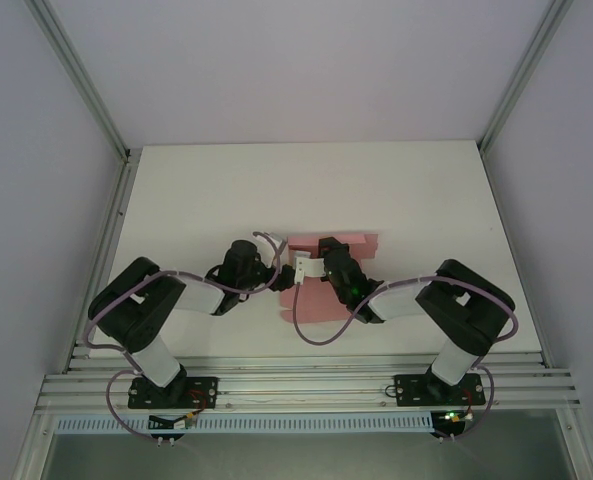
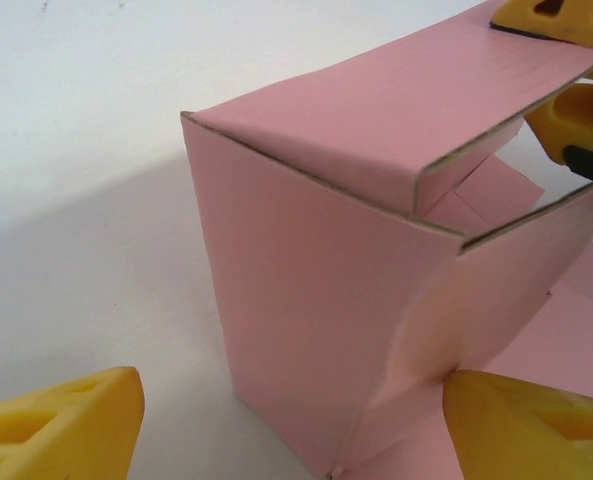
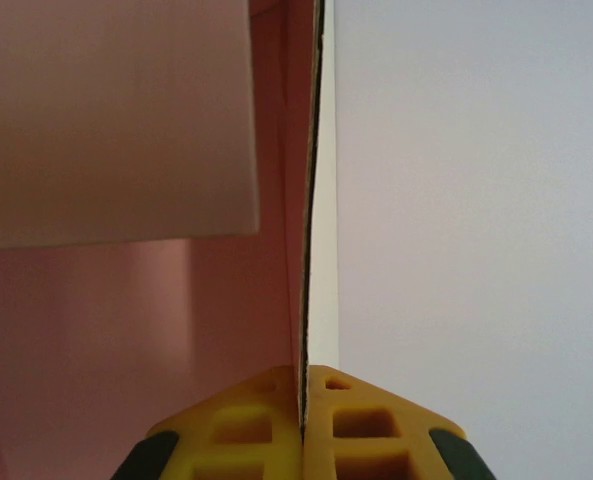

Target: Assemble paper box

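The paper box [image 2: 316, 300] is pink card, partly folded into an open rectangular shell standing on the white table. In the top view the paper box [image 1: 358, 246] lies at mid-table between both arms. My left gripper [image 2: 291, 388] is open, its yellow fingers wide apart around the box's near corner; the right-hand finger [image 2: 526, 425] touches a side flap. My left gripper [image 1: 284, 277] sits just left of the box. My right gripper [image 3: 304, 425] is shut on the thin edge of a pink panel. Its fingers [image 2: 566, 60] show at the box's top panel.
The white table [image 1: 426, 190] is bounded by aluminium rails [image 1: 106, 230] at the left, right and near edges, with pale walls behind. Flat pink flaps [image 2: 576, 340] lie on the table under the box. Purple cables [image 1: 321, 335] loop near both wrists.
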